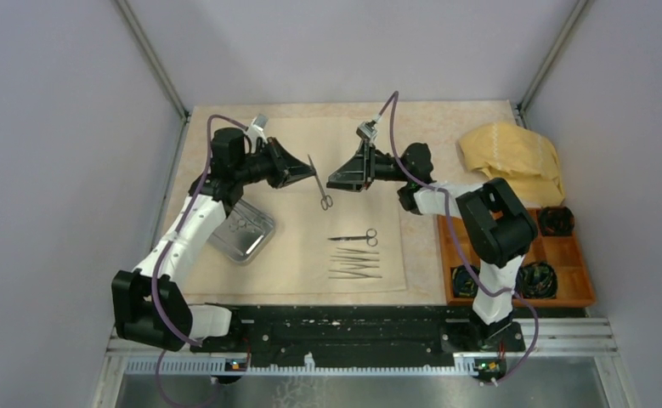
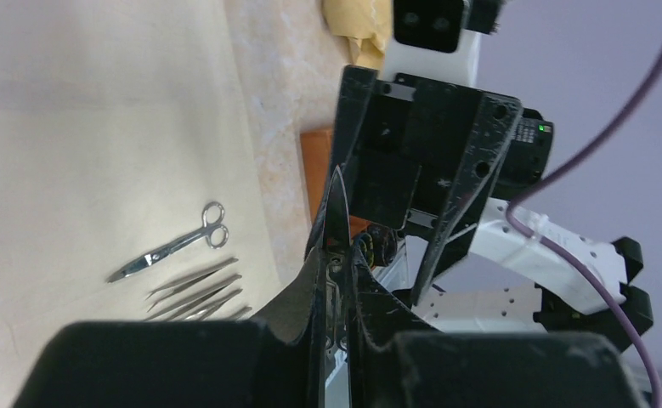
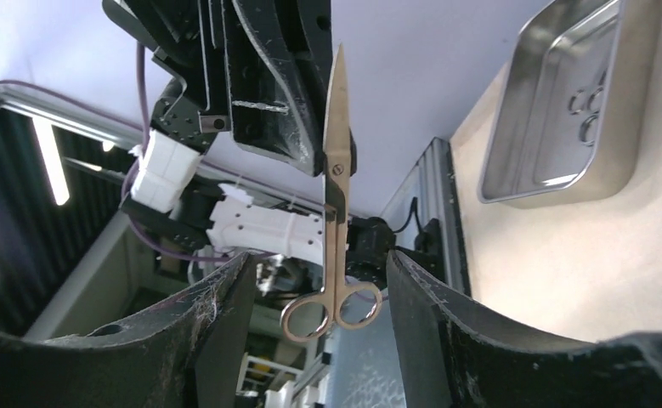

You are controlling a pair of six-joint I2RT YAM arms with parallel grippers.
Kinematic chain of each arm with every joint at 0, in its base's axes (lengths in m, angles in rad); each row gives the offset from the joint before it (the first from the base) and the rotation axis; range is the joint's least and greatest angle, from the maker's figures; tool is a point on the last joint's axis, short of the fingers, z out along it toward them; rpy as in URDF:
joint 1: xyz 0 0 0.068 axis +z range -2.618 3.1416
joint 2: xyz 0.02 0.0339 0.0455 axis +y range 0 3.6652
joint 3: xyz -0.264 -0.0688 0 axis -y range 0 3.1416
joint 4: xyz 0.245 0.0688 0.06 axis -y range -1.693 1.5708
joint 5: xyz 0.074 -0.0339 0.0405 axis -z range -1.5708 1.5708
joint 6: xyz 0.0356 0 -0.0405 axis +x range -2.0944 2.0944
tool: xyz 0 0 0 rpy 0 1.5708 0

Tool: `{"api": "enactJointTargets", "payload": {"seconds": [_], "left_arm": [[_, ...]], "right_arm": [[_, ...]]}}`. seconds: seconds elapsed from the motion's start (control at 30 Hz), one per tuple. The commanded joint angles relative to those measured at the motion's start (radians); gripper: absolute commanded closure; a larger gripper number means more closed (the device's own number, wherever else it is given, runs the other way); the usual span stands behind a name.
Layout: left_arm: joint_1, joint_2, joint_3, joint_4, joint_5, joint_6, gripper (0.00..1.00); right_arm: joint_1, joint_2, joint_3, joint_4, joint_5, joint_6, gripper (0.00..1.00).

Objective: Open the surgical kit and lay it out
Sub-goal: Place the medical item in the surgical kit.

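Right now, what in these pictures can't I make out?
Tray: left arm covers part of it in the top view; contents unclear.
Tweezers: too small to count from above; left gripper cuts them off in the left wrist view.
Orange box: right arm hides some compartments in the top view.

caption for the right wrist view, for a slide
Left gripper holds scissors near the pivot, loops hanging inside the open right gripper; tray on cloth beyond
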Motion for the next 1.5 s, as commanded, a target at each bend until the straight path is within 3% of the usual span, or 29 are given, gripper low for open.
{"api": "enactJointTargets", "payload": {"seconds": [0.0, 0.1, 0.53, 0.7, 0.87, 0.93, 0.97, 1.07, 1.1, 1.13, 1.2, 1.27, 1.4, 1.47], "left_arm": [[-0.030, 0.018, 0.024, 0.117, 0.068, -0.022, 1.00], [-0.051, 0.032, 0.043, 0.121, 0.069, -0.024, 1.00], [-0.086, 0.059, 0.063, 0.171, 0.065, -0.052, 1.00], [-0.087, 0.059, 0.064, 0.169, 0.060, -0.048, 1.00], [-0.087, 0.058, 0.066, 0.169, 0.059, -0.041, 1.00], [-0.086, 0.056, 0.076, 0.145, 0.053, -0.017, 1.00], [-0.083, 0.056, 0.088, 0.110, 0.039, 0.010, 0.92], [-0.061, 0.033, 0.109, 0.038, 0.028, 0.086, 0.50], [-0.048, 0.017, 0.109, 0.024, 0.015, 0.110, 0.39], [-0.040, -0.003, 0.104, 0.014, -0.004, 0.127, 0.34], [-0.030, -0.045, 0.088, -0.004, -0.074, 0.160, 0.32], [-0.023, -0.080, 0.096, -0.072, -0.158, 0.201, 0.30], [-0.012, -0.118, 0.108, -0.155, -0.253, 0.248, 0.28], [-0.008, -0.127, 0.106, -0.165, -0.266, 0.253, 0.27]], "right_arm": [[0.008, 0.046, -0.005, 0.358, -0.038, 0.219, 0.43], [0.008, 0.037, -0.017, 0.299, -0.046, 0.170, 0.43], [0.014, 0.062, -0.024, 0.381, -0.061, 0.229, 0.53], [0.013, 0.077, -0.022, 0.439, -0.056, 0.271, 0.72], [0.010, 0.073, -0.041, 0.430, -0.046, 0.266, 1.00], [0.003, 0.055, -0.056, 0.375, -0.037, 0.230, 1.00], [-0.003, 0.040, -0.066, 0.332, -0.034, 0.193, 1.00], [-0.025, -0.038, -0.093, 0.043, -0.025, -0.022, 1.00], [-0.034, -0.074, -0.095, -0.128, -0.018, -0.141, 1.00], [-0.045, -0.112, -0.086, -0.317, 0.002, -0.300, 1.00], [-0.048, -0.192, -0.017, -0.829, 0.118, -0.704, 1.00], [-0.025, -0.245, 0.072, -1.214, 0.308, -1.082, 1.00], [0.057, -0.274, 0.181, -1.563, 0.660, -1.567, 1.00], [0.106, -0.258, 0.230, -1.676, 0.741, -1.762, 1.00]]}}
